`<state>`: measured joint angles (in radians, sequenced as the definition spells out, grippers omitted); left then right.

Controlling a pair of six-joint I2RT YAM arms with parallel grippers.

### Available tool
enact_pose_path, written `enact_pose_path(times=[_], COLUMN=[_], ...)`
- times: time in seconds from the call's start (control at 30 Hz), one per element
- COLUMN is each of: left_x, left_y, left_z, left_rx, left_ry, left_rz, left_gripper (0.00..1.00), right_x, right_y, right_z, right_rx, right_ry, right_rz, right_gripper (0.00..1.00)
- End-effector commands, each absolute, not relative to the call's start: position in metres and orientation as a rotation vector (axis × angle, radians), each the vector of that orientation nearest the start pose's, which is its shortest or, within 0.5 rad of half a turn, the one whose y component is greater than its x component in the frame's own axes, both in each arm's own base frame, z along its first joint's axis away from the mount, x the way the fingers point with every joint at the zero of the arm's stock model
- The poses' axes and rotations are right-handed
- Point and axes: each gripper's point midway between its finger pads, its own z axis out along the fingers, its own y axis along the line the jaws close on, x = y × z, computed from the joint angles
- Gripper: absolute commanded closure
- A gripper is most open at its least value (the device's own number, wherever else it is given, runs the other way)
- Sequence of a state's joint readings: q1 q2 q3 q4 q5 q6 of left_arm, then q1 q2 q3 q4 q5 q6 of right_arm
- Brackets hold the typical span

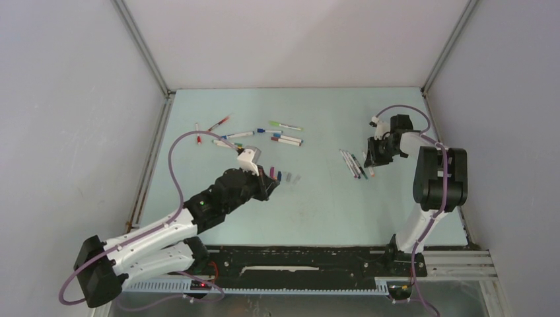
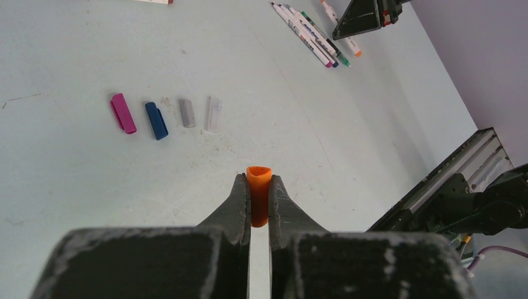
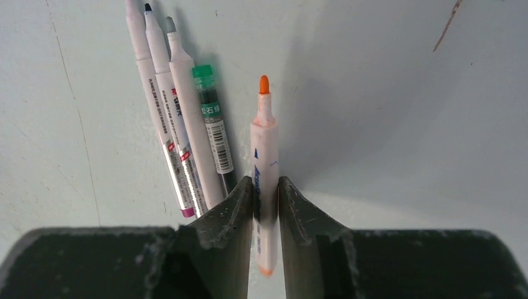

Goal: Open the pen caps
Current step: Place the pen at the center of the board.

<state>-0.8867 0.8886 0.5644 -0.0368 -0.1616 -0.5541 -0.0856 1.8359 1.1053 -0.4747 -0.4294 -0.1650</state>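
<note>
Left gripper [image 2: 258, 185]: matte black fingers pinch a short, hollow orange plastic cap [image 2: 259, 177] over the pale table [image 2: 348, 137]. Right gripper [image 3: 266, 187]: fingers flank a slim white, orange-tipped pen [image 3: 264, 140]; whether clamped or loose, cannot tell.

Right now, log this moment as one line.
left pincer: shut on orange cap | right pincer: around orange pen, uncapped | four loose caps on table

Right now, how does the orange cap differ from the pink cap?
Orange cap is pinched in the left end effector; pink cap lies loose on the table. Orange cap shows its open mouth; pink cap shows its side. Both are detached caps.
</note>
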Motion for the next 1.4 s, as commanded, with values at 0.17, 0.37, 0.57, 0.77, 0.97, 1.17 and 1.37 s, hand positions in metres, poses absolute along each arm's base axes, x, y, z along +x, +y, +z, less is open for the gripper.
enact_pose_path(times=[0.17, 0.37, 0.57, 0.77, 0.97, 1.17, 1.37], left_x=[0.214, 0.214, 0.213, 0.217, 0.228, 0.246, 0.269], left_y=[-0.252, -0.262, -0.276, -0.287, -0.298, -0.304, -0.307], left_z=[0.175, 0.181, 0.178, 0.173, 0.157, 0.129, 0.103], left_rx=[0.207, 0.233, 0.277, 0.292, 0.312, 0.304, 0.295], left_ry=[1.998, 1.980, 2.015, 2.045, 2.137, 2.278, 2.398], left_rz=[-0.817, -0.863, -0.895, -0.901, -0.834, -0.667, -0.458], left_gripper=[1.00, 1.00, 1.00, 1.00, 1.00, 1.00, 1.00], right_x=[0.368, 0.369, 0.370, 0.370, 0.358, 0.335, 0.325], right_y=[0.040, 0.041, 0.044, 0.042, 0.053, 0.070, 0.074], right_z=[0.021, 0.029, 0.047, 0.070, 0.104, 0.141, 0.153], right_rx=[-0.217, -0.233, -0.263, -0.291, -0.428, -0.577, -0.609], right_ry=[2.665, 2.649, 2.601, 2.548, 2.455, 2.333, 2.298], right_rz=[0.562, 0.563, 0.577, 0.542, 0.592, 0.702, 0.745], right_gripper=[0.73, 0.72, 0.70, 0.69, 0.69, 0.69, 0.68])
